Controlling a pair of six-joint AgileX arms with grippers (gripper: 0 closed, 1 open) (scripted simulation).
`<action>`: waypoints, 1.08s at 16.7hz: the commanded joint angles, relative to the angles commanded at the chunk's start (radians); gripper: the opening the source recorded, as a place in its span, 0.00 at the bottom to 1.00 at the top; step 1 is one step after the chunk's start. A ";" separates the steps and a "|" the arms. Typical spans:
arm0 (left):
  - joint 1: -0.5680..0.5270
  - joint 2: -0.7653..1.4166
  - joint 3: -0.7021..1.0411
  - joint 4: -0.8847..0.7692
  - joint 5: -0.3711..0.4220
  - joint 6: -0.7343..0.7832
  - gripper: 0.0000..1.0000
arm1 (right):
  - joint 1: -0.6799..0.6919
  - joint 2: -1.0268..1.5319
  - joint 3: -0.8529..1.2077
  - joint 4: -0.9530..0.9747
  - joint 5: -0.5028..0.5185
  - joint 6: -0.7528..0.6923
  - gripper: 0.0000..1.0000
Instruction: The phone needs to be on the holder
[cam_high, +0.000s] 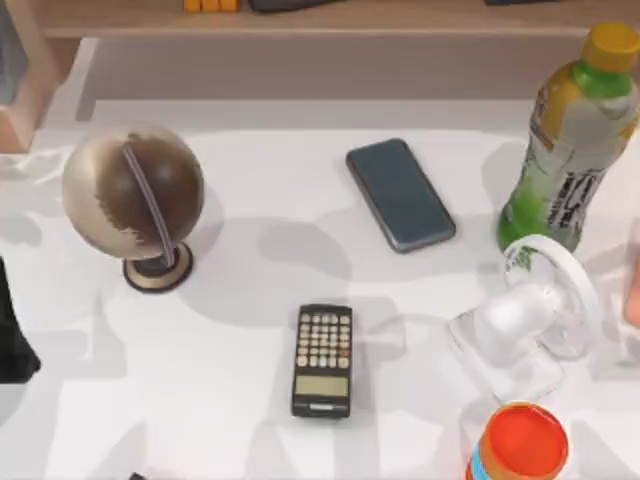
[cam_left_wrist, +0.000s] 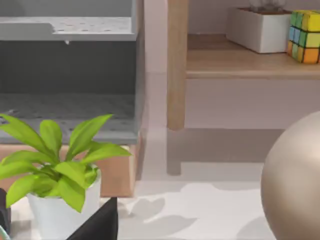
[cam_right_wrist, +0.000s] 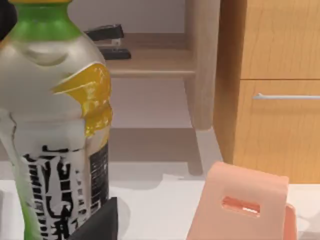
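The phone (cam_high: 400, 195) lies flat on the table (cam_high: 250, 340), at about 10 o'clock from the holder (cam_high: 525, 320) and well apart from it. I judge no grasp has begun. I cannot tell the state of either tool. The calculator (cam_high: 322, 360) sits clear of both.

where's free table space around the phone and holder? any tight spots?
Free: the table between the globe and calculator, and the strip between globe and phone. Crowded: the right side, where a white object sits between the green bottle and the orange-lidded jar.
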 joint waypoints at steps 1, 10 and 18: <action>0.000 0.000 0.000 0.000 0.000 0.000 1.00 | 0.000 0.000 0.000 0.000 0.000 0.000 1.00; 0.000 0.000 0.000 0.000 0.000 0.000 1.00 | 0.072 0.300 0.340 -0.165 -0.023 0.006 1.00; 0.000 0.000 0.000 0.000 0.000 0.000 1.00 | 0.215 1.020 1.124 -0.541 -0.049 0.019 1.00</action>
